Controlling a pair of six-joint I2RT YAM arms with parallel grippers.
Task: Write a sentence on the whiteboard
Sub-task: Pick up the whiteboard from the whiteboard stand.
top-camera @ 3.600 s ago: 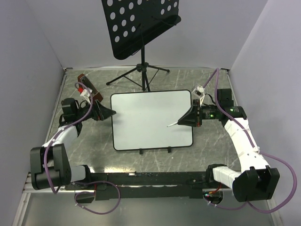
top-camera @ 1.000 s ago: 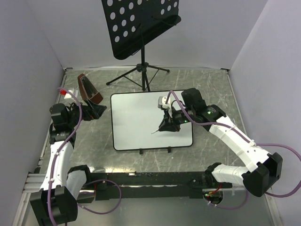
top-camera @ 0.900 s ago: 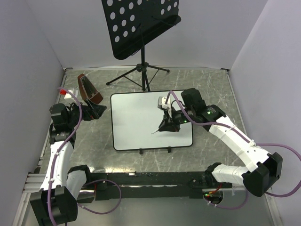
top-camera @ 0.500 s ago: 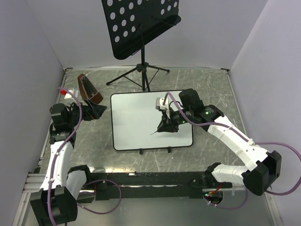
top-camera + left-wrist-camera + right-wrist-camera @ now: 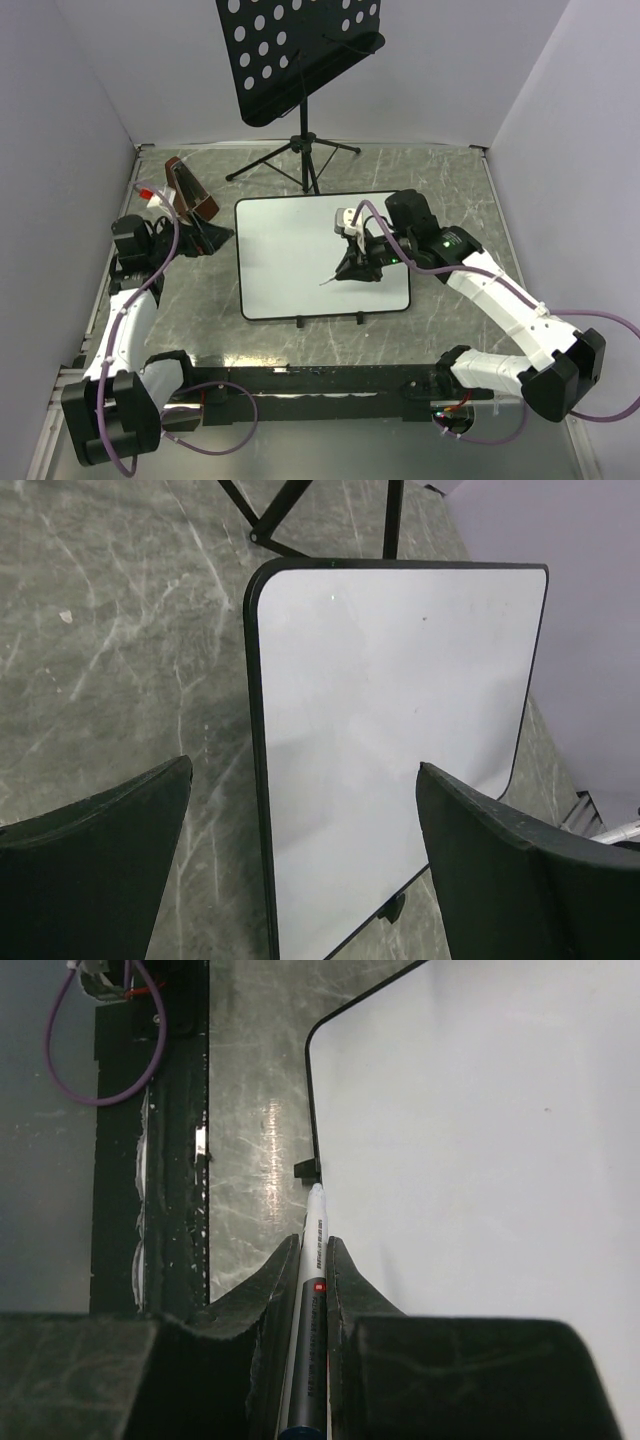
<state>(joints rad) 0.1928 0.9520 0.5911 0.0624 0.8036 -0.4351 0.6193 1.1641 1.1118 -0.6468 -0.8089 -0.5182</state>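
While right tool point(image 5: 313, 1258) clamps marker point(image 5: 315, 1222), whiteboard point(image 5: 285, 245) beneath, flat.

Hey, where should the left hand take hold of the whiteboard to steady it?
Take the whiteboard by its left short edge, coming in low from the left. It lies flat on the table with only a thin rim; that edge faces the open left hand and is clear of the right hand holding the marker. Pinning it down may work better than pinching.

Rear end of marker point(image 5: 309, 1310) hidden between right gripper point(image 5: 312, 1244) fingers. Tip not touching whiteboard point(image 5: 290, 250). Top of music stand point(image 5: 300, 55) cut off by frame edge.
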